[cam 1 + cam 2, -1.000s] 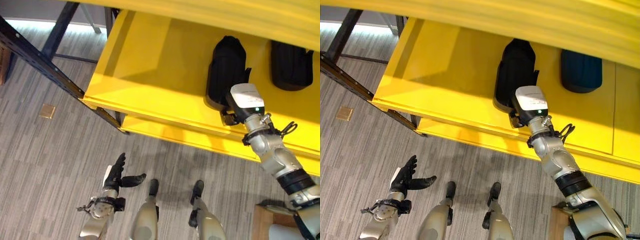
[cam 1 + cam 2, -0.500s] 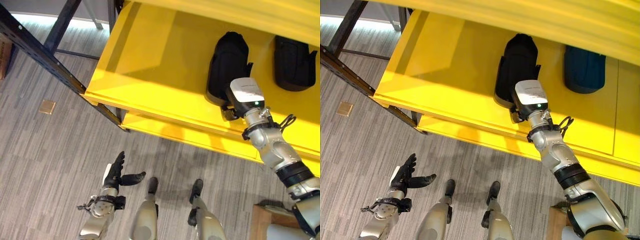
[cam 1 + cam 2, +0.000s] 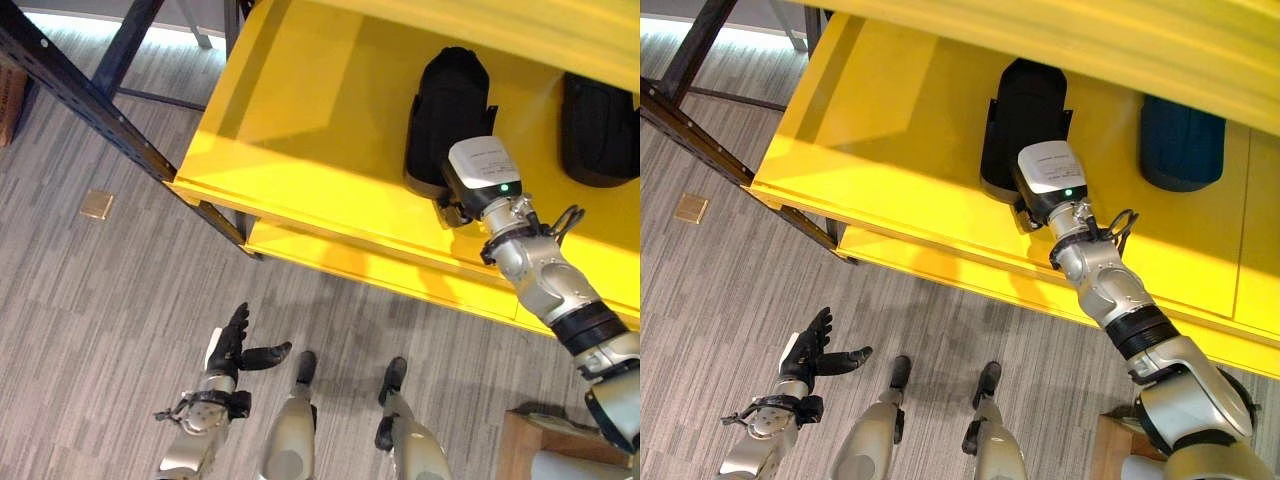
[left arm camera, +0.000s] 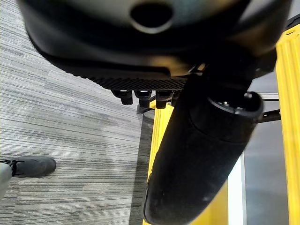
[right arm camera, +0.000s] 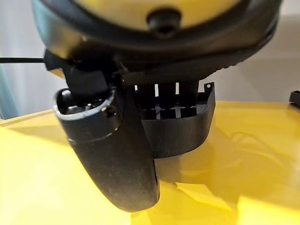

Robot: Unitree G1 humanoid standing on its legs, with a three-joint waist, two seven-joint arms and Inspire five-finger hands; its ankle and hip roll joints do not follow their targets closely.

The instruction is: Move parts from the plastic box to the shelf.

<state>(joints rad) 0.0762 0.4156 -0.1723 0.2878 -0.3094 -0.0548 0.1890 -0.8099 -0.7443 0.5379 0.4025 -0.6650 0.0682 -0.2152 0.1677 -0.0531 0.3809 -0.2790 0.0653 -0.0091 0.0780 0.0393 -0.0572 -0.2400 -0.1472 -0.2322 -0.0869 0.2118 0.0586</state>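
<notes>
A: Yellow shelf (image 3: 300,130) takes up most of the upper head views, with a lower yellow ledge (image 3: 350,265) running under its front edge. What's it standing on?

B: Grey striped floor (image 3: 100,300), and a dark frame post (image 3: 90,100) slants away from the shelf's left corner. A small tan square (image 3: 97,204) lies on the floor well apart from that post.

A: And the parts?

B: Two black parts lie on the shelf. The nearer part (image 3: 448,110) lies lengthwise toward the back, and a second part (image 3: 598,130) lies to its right, apart from it, at the view's edge.

A: Where is the right arm?

B: It reaches up from the lower right across the shelf's front edge. The right hand (image 5: 117,154) is at the nearer part's near end, mostly hidden behind the white wrist housing in the head views.

A: Is it holding that part?

B: The wrist view shows the thumb hanging down in front and the fingers (image 5: 157,110) in a row against the part's rim, with the part lying flat on the yellow surface. Whether the fingers are curled round it or merely lying on it I cannot tell.

A: The left hand?

B: The left hand (image 3: 232,345) hangs low over the floor at the lower left, fingers straight and thumb stuck out sideways, relaxed and holding nothing.
</notes>
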